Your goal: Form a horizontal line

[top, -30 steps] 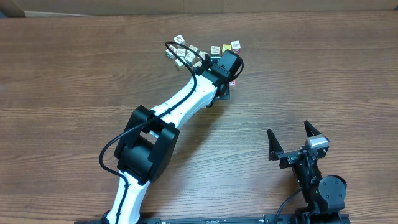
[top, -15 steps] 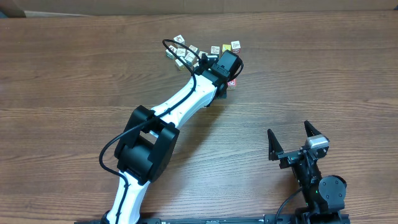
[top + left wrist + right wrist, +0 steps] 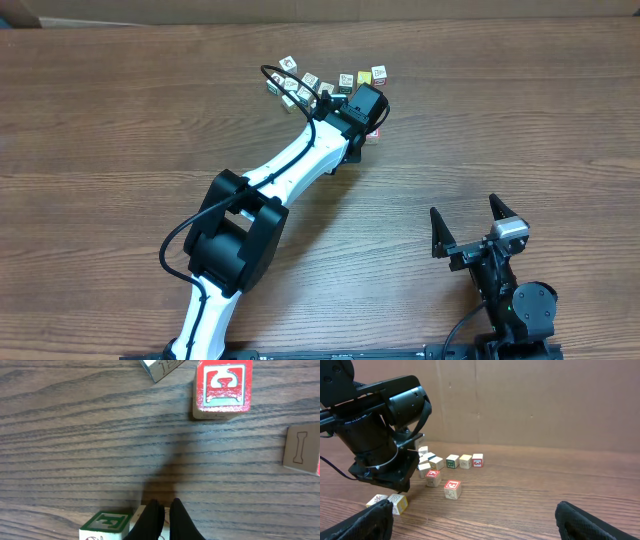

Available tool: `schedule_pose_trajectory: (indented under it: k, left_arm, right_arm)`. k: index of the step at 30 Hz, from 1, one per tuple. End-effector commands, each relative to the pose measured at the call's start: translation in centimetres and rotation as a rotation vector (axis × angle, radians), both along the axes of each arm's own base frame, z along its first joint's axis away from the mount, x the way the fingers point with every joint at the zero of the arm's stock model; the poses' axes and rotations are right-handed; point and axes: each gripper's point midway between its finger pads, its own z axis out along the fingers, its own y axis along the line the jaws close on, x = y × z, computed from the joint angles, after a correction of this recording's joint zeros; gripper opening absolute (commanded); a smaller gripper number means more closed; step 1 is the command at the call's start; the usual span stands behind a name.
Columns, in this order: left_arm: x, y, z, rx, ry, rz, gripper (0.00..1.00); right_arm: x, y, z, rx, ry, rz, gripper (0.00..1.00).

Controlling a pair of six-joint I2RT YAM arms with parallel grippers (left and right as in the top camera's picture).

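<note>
The brown wood-grain tabletop (image 3: 120,120) carries a scatter of small wooden picture cubes, and the black wrist of the left arm (image 3: 362,103) hangs low over the middle of them, hiding part of the group from overhead. A loose cluster of cubes (image 3: 295,82) lies just left of the wrist, with a looping black cable (image 3: 268,72) arching above it. In the right wrist view two cream cubes with red tops (image 3: 452,488) sit apart on the near side of the wrist. Under the wrist the left gripper (image 3: 164,510) has its dark fingers (image 3: 150,517) pressed nearly together with nothing visible between them. A green-faced cube (image 3: 106,525) is just beside them, a red-faced cube (image 3: 222,387) is well ahead, and a tan-faced cube bearing the letter I (image 3: 302,450) is off to the side. The right gripper (image 3: 465,210) is well apart from the wrist, its black fingers (image 3: 370,520) spread wide and holding nothing. The horizontal line (image 3: 362,77) lies just beyond the wrist. It is a short row of tiny cubes side by side, one pale yellow and the end one white with a red face, looking level from the right wrist camera (image 3: 465,461) and slightly slanted from overhead.
</note>
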Motion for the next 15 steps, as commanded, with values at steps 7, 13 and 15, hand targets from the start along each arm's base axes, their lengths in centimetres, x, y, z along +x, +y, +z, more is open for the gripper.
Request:
schedule_pose_trajectory:
  k: [7, 13, 15]
  left_arm:
    - [0.21, -0.09, 0.78, -0.031, 0.004, 0.015, 0.05]
    - [-0.02, 0.02, 0.69, -0.027, 0.014, 0.015, 0.05]
    - [-0.07, 0.05, 0.68, -0.026, 0.017, 0.015, 0.05]
  right_arm:
    - [0.02, -0.03, -0.25, -0.004, -0.002, -0.001, 1.00]
    - [0.02, -0.03, -0.25, -0.004, -0.002, -0.001, 1.00]
    - [0.02, -0.03, -0.25, -0.004, -0.002, -0.001, 1.00]
